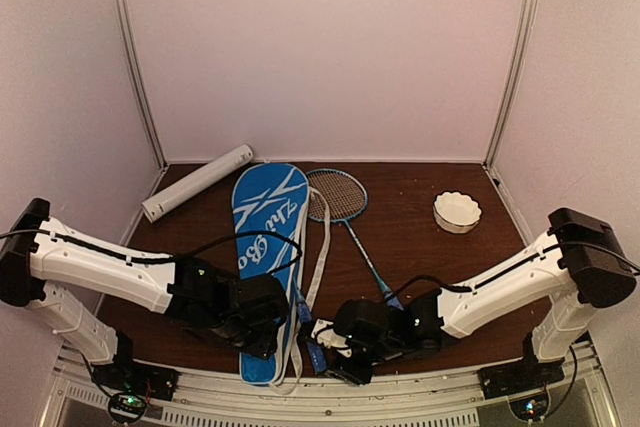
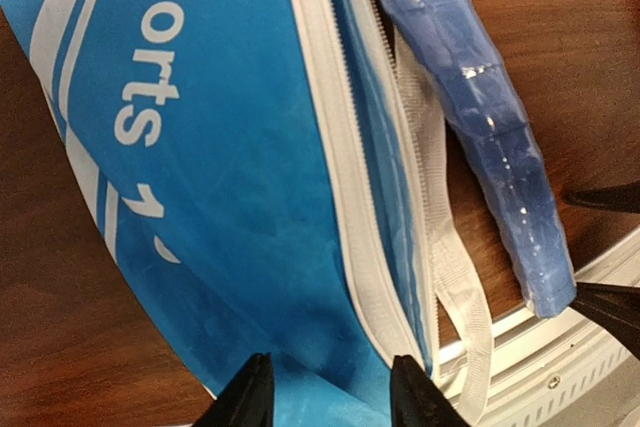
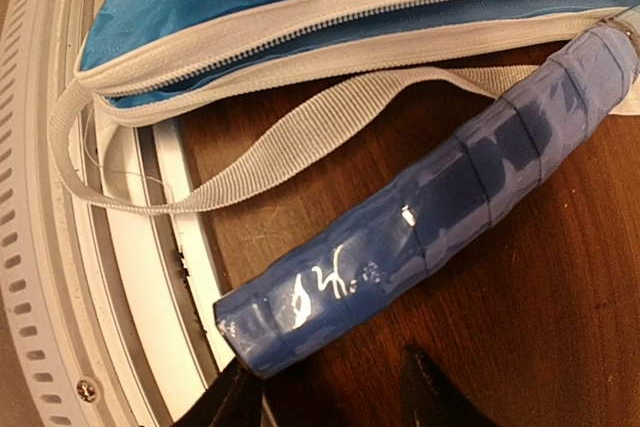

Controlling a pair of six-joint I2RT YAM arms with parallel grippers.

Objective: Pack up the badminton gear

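Observation:
The blue white-lettered racket bag (image 1: pixel 268 237) lies lengthwise mid-table, its zipper open along the right edge (image 2: pixel 345 197). One racket (image 1: pixel 338 195) lies right of it, and its shaft runs under my right arm. A second blue handle (image 3: pixel 430 217) lies beside the bag's zipper near the front edge, also in the left wrist view (image 2: pixel 480 137). My left gripper (image 2: pixel 330 397) is open above the bag's near end. My right gripper (image 3: pixel 325 397) is open at the handle's butt end, with one finger by it. The white tube (image 1: pixel 197 182) lies at the back left. No shuttlecocks show.
A white scalloped bowl (image 1: pixel 457 212) stands at the back right. The bag's white webbing strap (image 3: pixel 300 137) loops over the table's metal front rail (image 3: pixel 60 277). My two grippers (image 1: pixel 262 337) (image 1: pixel 338 352) are close together at the front edge.

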